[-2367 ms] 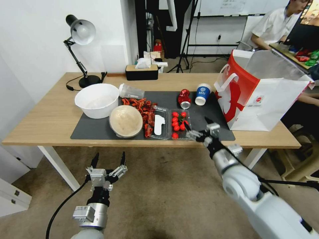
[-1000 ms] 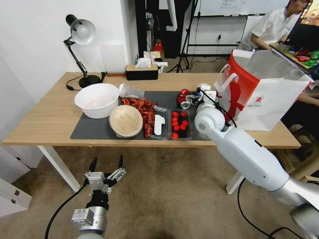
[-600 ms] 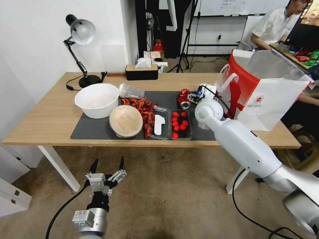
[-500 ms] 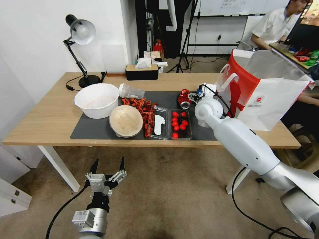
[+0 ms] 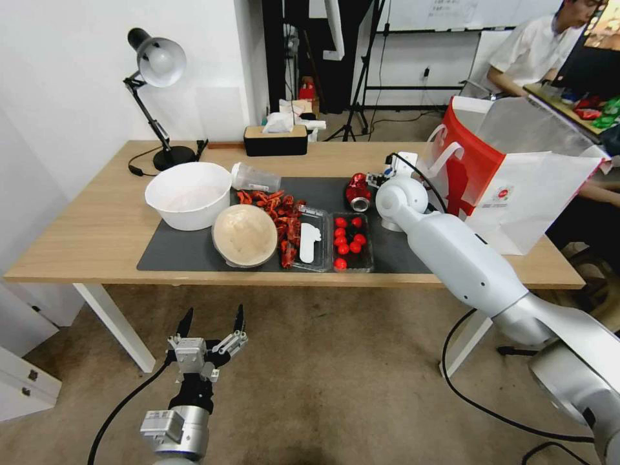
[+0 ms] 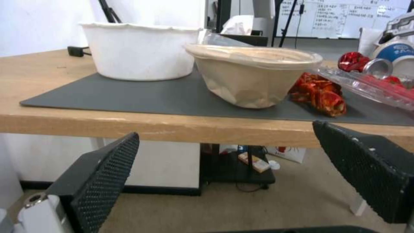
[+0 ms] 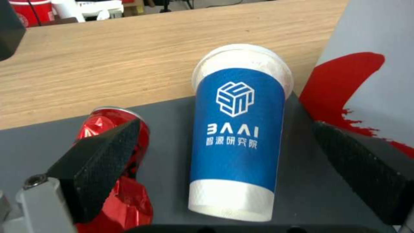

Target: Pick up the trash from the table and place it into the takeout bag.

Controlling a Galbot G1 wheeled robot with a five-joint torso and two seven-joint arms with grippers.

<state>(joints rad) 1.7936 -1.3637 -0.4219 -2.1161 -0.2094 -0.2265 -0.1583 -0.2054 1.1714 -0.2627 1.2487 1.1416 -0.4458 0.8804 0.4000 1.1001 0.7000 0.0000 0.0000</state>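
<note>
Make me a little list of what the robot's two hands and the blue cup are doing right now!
right gripper: open, fingers either side of the paper cup, not touching
paper cup: lying on its side on the dark mat, between the red can and the takeout bag
left gripper: open, low in front of the table

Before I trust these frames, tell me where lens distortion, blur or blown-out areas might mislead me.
Head view: wide-angle bending curves the table edges, and the white bowl is bright inside. Left wrist view: the left gripper fingers look soft up close, and the background wall is washed out. Right wrist view: the paper cup is sharp; the right gripper fingers look blurred.
</note>
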